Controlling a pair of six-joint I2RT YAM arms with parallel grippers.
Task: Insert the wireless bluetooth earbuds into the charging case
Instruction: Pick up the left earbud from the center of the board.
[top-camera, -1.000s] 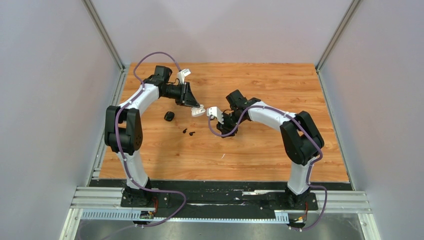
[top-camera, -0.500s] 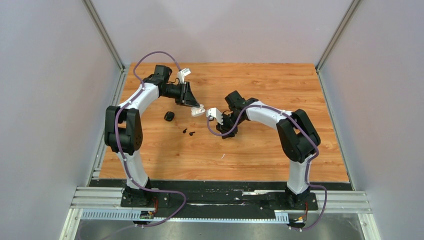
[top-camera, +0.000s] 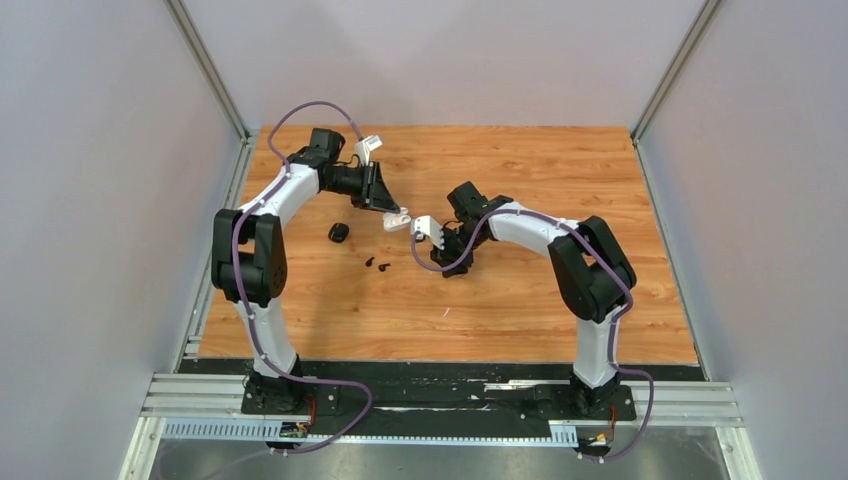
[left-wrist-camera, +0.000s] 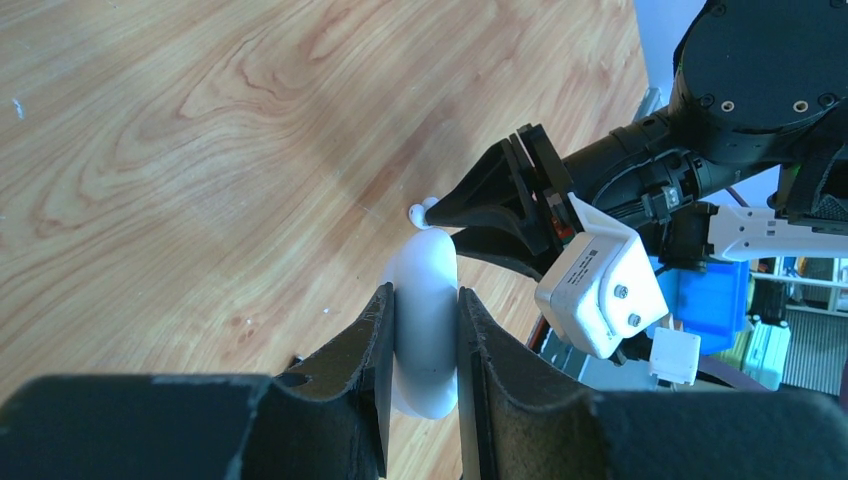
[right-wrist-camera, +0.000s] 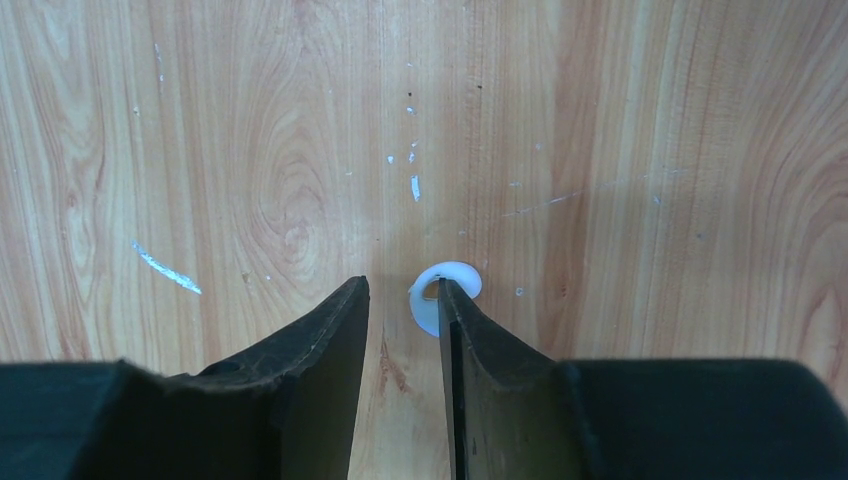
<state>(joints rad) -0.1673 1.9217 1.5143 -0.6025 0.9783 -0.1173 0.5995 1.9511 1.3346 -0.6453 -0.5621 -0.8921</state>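
Far-middle of wood-grain surface (top-camera: 520, 290), grey walls (top-camera: 100, 200) around: my left gripper (left-wrist-camera: 425, 295) pinches white case (left-wrist-camera: 425, 262), my right gripper (right-wrist-camera: 402, 290) slightly spread.

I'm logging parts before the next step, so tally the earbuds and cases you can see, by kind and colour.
Black earbuds: 2
White earbud: 1 visible, by the right jaws
Black case: 1
White case: 1, clamped in the left jaws
Total: 5
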